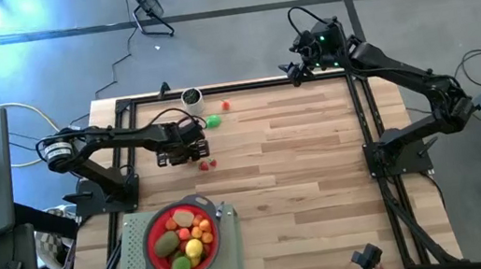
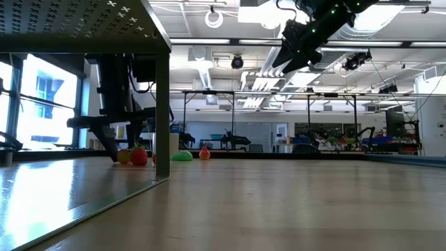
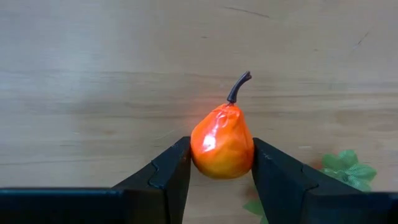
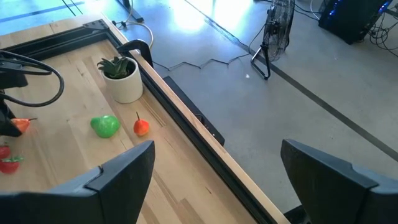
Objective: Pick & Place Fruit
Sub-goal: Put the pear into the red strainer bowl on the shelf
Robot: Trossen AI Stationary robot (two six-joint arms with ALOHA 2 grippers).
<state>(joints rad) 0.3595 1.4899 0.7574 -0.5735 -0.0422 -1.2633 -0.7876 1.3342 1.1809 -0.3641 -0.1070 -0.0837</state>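
Fruit you are handling now, a small glossy orange-red toy pear (image 3: 222, 142), is sitting between the left gripper (image 3: 221, 163) fingers, clamped at its belly, stem pointing away from the wrist. Your right gripper (image 4: 217, 168) is waiting wide, well apart.

The left arm reaches across the bench, its gripper (image 3: 222, 163) pointed down, fingers (image 3: 163, 177) closed around a small orange pear (image 3: 222, 142). The right arm is raised over the far right corner, its gripper (image 4: 217, 177) aloft with fingers spread wide, holding nothing.
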